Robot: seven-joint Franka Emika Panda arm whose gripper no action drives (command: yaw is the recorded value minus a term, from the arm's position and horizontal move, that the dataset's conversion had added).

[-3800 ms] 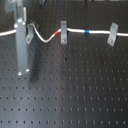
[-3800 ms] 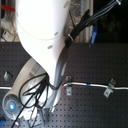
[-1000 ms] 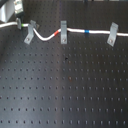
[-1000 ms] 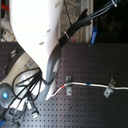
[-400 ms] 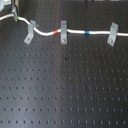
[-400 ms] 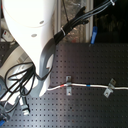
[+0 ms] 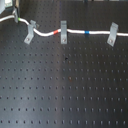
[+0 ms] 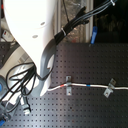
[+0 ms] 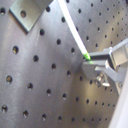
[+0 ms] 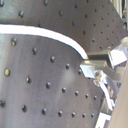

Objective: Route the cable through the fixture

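Clamping the cable (image 9: 75,35), the hand (image 9: 92,62) hovers over unlabelled perforated board (image 9: 45,75).

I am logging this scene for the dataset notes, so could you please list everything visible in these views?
cable: one, white with a red and a blue band, strung across the far part of the board in the first exterior view
clips: three, silvery-grey, spaced along the cable
board: one, black, perforated, under everything
black leads: a bundle, at the second exterior view's left
arm: one, white
gripper: one, grey, shut on the cable
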